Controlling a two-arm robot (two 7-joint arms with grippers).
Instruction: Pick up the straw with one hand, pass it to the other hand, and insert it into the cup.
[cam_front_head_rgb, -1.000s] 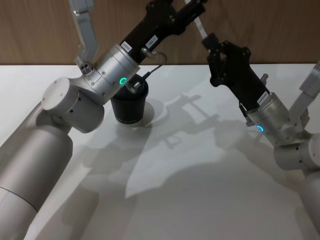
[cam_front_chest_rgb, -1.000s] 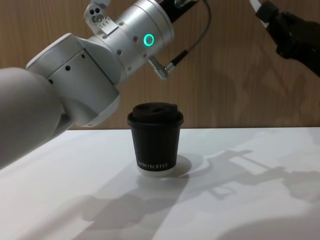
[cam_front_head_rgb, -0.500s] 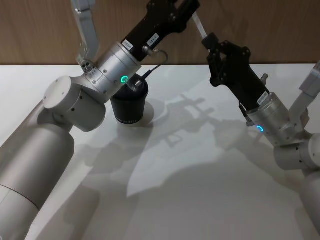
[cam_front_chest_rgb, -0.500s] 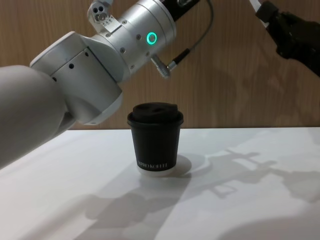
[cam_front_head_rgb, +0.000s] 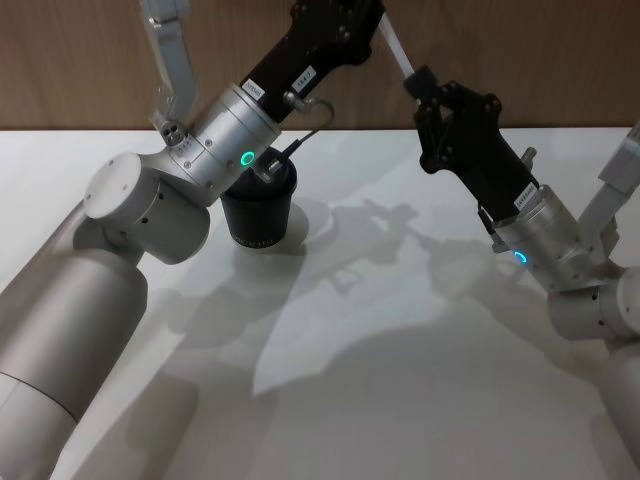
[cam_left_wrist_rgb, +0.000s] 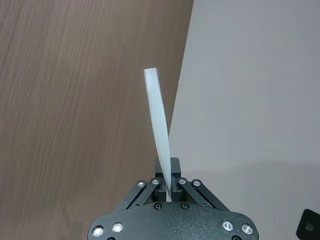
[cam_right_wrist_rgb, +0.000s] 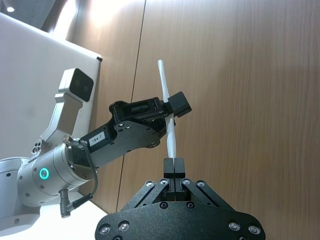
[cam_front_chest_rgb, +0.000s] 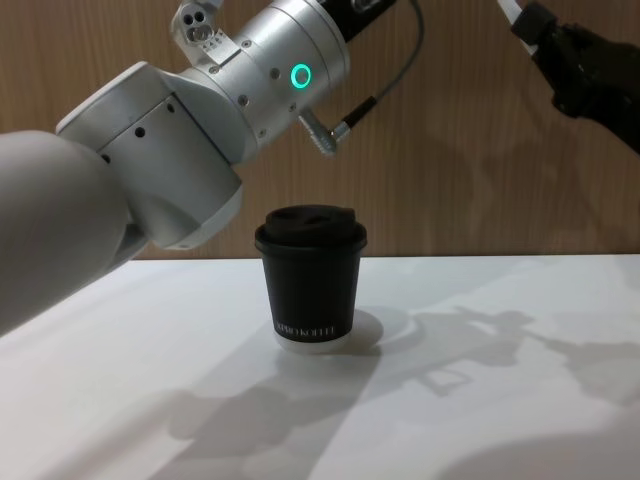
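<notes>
Both arms are raised over the worktop (cam_front_chest_rgb: 480, 400) and meet on the straw (cam_right_wrist_rgb: 163, 82) in mid-air. The right gripper (cam_right_wrist_rgb: 173, 167) is pinched tight on one end of it. The left gripper (cam_left_wrist_rgb: 167, 181) is clamped on it farther along, with the other end sticking out past it. The lidded black cup (cam_front_chest_rgb: 311, 275) stands upright on the worktop beneath the left arm's wrist, well apart from the straw.
</notes>
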